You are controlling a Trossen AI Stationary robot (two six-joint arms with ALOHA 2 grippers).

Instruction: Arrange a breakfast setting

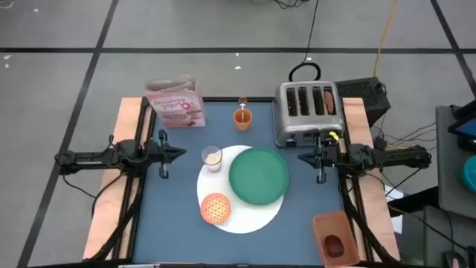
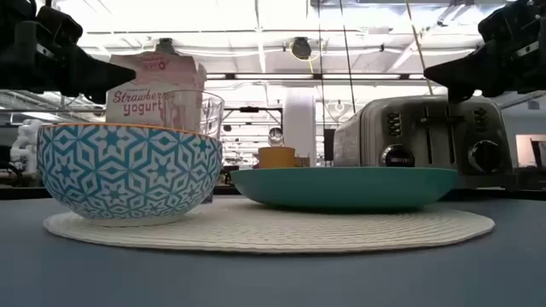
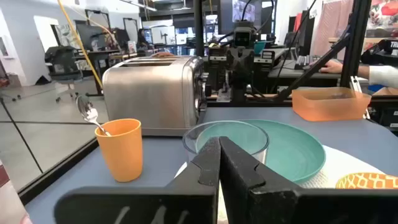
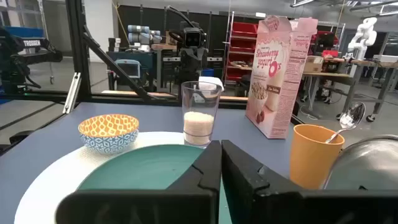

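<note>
In the high view, the round white mat (image 1: 242,216) lies at centre frame on the blue surface (image 1: 178,223), carrying the green plate (image 1: 258,176), orange cereal bowl (image 1: 215,208) and milk glass (image 1: 212,158). Left claw (image 1: 181,154) and right claw (image 1: 301,157) flank it, both pinched closed and empty.

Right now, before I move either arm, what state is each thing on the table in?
Left gripper: shut, empty, at the table's left edge.
Right gripper: shut, empty, by the toaster.
Plate: empty, on the mat.
Bowl: upright, on the mat.
Glass: upright, partly filled.
Cup: upright, spoon in it.
Toaster: something in one slot.
Cereal box: top open.
</note>
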